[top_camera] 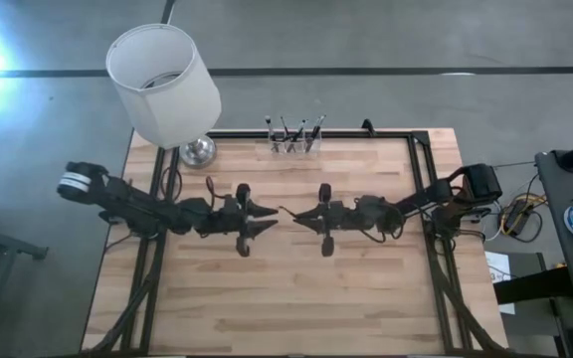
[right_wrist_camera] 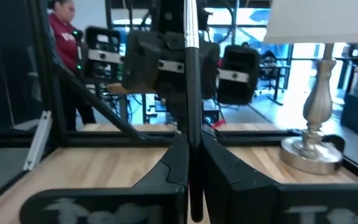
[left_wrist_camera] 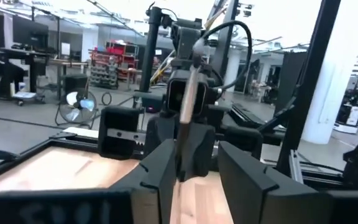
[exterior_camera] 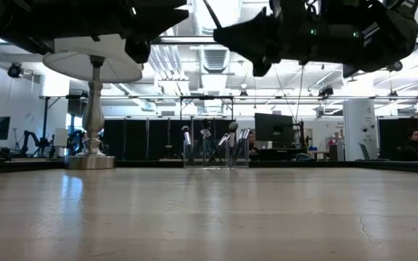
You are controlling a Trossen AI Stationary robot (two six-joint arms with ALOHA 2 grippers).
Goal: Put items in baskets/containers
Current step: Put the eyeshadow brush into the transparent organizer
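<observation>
Both grippers hover over the table's middle, tip to tip. My right gripper (top_camera: 292, 213) (right_wrist_camera: 191, 142) is shut on one thin makeup brush (right_wrist_camera: 191, 56), which has a dark handle and a silver ferrule. My left gripper (top_camera: 270, 213) (left_wrist_camera: 197, 152) faces it and is open. Its fingers stand on either side of the brush (left_wrist_camera: 190, 102). The clear holder (top_camera: 294, 145) (exterior_camera: 215, 152) stands at the table's far edge with several brushes upright in it. My right gripper pinches the brush's dark handle (right_wrist_camera: 192, 106) between its two fingers, below the silver ferrule. The fingers come level from the table's right and lie across the brush. The brush slants upward, lifted clear above the table.
A lamp with a white shade (top_camera: 162, 80) stands at the far left corner on a silver base (top_camera: 198, 151) (right_wrist_camera: 309, 152). A black frame (top_camera: 421, 179) borders the wooden table. A person in a red top (right_wrist_camera: 64, 37) stands beyond the table's left side.
</observation>
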